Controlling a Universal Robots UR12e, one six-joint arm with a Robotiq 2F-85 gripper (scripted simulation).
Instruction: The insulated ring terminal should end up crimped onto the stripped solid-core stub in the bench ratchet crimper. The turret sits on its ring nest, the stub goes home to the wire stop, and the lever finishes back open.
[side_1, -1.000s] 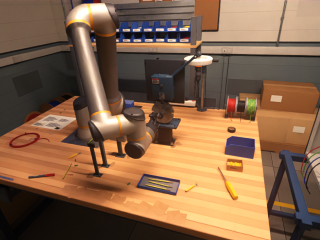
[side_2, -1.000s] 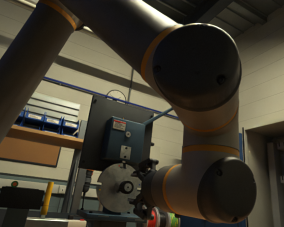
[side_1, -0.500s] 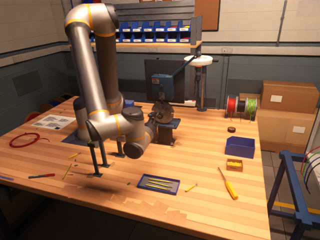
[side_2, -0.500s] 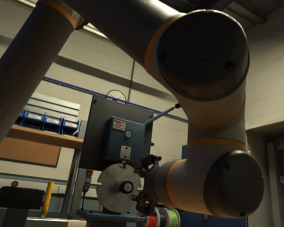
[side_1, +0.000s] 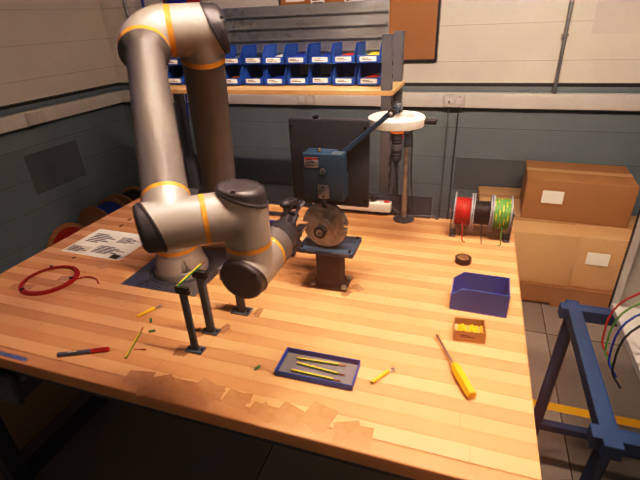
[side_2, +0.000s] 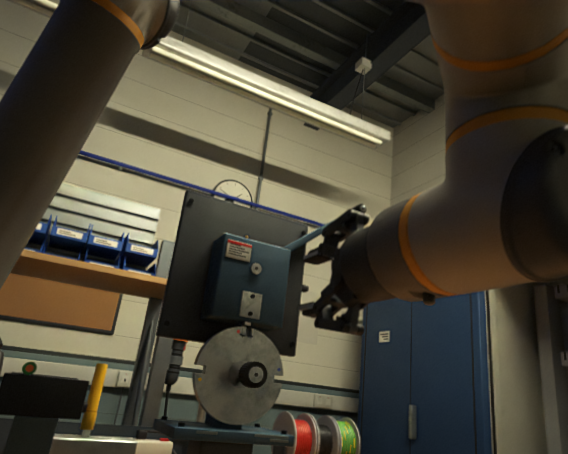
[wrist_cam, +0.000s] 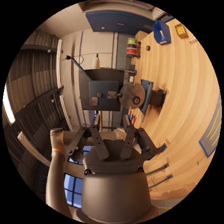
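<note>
At the middle rear of the bench stands the blue ratchet crimper (side_1: 324, 174) on a pedestal. Its grey turret disc (side_1: 325, 225) sits below the head and faces the front. Its lever (side_1: 368, 130) slopes up to the right, raised. My gripper (side_2: 312, 282) is just left of the turret, level with the crimper head, and it is open and empty. A yellow ring terminal (side_1: 382, 374) lies on the bench right of a blue tray (side_1: 317, 368) that holds three yellow wire stubs. A green-yellow stub (side_1: 188, 274) rests on black stands at front left.
Cardboard boxes (side_1: 576, 192) stand beyond the bench's right end. A blue bin (side_1: 480, 294), a small box of yellow parts (side_1: 469, 329) and a yellow-handled screwdriver (side_1: 455, 373) lie on the right. Wire spools (side_1: 482, 212) stand at rear right. A red wire coil (side_1: 48, 279) lies far left.
</note>
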